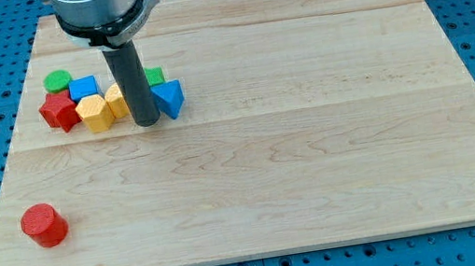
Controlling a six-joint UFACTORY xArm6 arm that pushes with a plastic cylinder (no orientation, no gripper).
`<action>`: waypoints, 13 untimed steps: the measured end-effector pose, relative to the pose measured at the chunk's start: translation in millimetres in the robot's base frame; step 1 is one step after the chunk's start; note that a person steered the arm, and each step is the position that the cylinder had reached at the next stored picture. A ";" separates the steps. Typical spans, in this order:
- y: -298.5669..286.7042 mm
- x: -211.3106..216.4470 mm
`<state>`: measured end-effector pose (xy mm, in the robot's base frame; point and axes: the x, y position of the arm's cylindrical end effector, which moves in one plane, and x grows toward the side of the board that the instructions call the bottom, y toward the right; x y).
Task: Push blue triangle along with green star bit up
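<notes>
resting just left of the blue triangle [170, 98], my tip [147, 123] hides most of the green star [154, 75].

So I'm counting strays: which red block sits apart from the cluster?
The red cylinder, alone near the board's bottom-left corner. The red star sits in the cluster at the view's upper left, where my tip is.

Green star [154, 75] mostly hidden behind rod [132, 84]; second yellow block [117, 101] partly covered; arm housing [96, 8] cropped at the view's top.

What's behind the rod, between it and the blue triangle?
A sliver of green block shows above the blue triangle; the rod hides its shape. My tip sits left of the triangle.
</notes>
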<state>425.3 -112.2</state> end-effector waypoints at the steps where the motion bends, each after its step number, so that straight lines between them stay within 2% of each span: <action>1: 0.0 0.0; 8: 27.2 3.7; 10: 29.4 -18.1; 13: 78.4 -20.8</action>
<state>404.4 -33.8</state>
